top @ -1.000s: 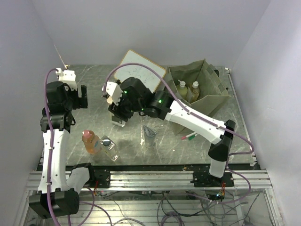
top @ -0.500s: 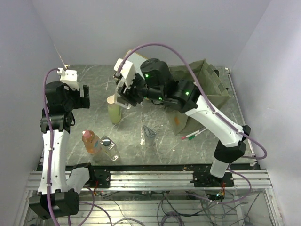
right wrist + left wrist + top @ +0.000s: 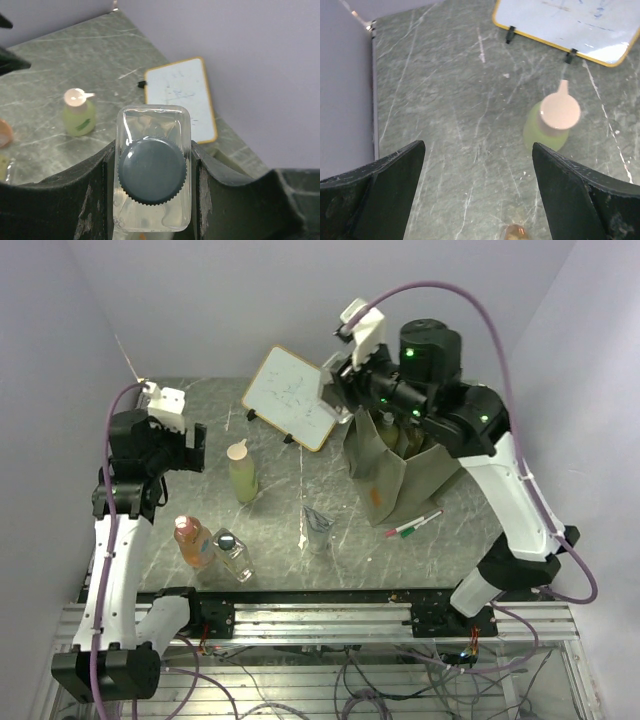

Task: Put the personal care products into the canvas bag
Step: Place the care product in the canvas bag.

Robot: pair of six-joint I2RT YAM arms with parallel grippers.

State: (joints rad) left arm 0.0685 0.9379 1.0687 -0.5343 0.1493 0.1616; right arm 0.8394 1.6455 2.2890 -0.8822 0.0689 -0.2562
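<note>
Left arm upright, left claw (image 3: 479, 150) spread wide, right arm extended high, right claw (image 3: 153, 150) clamping clear bottle (image 3: 152, 200)

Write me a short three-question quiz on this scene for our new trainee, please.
1. True or false: the left gripper is shut on the pump bottle.
2. What does the right gripper hold? A) a red marker pen B) a clear square glass bottle with a dark cap C) the whiteboard
3. In the top view, how many bottles are on the table, outside the canvas bag?

Key
1. False: it is open and empty, above the table.
2. B
3. Three: the pump bottle, the orange-pink bottle and a second clear glass bottle.
</note>
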